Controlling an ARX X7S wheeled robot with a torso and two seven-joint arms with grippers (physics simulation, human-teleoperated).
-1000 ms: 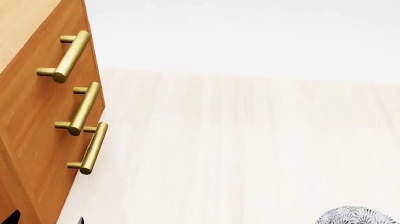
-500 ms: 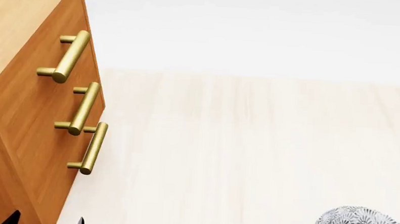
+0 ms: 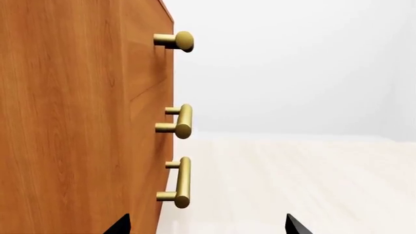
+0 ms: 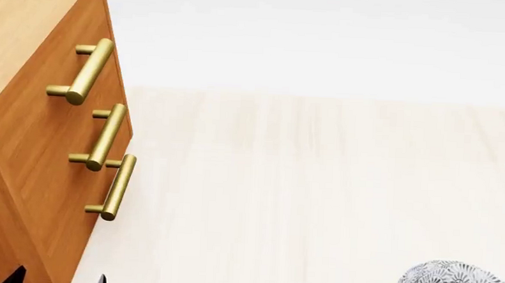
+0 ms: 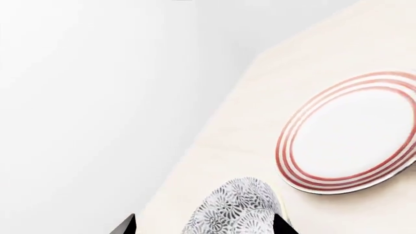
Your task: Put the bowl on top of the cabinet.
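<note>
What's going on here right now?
The right hand has its fingertips either side of the floral bowl, though whether it grips the bowl is unclear. A red-ringed plate lies on the pale floor beside the bowl. The left hand is open and empty beside the cabinet, whose top has nothing on it in view.

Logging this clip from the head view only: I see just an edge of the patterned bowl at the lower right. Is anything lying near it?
Observer: Yes, a white plate with red rings lies on the floor beside the bowl.
Operator: Is the right claw gripping the bowl?
Observer: The right claw straddles it, open; one tip stands clear of it.
Operator: And the left claw?
Observer: The left claw is open and empty, next to the cabinet.
</note>
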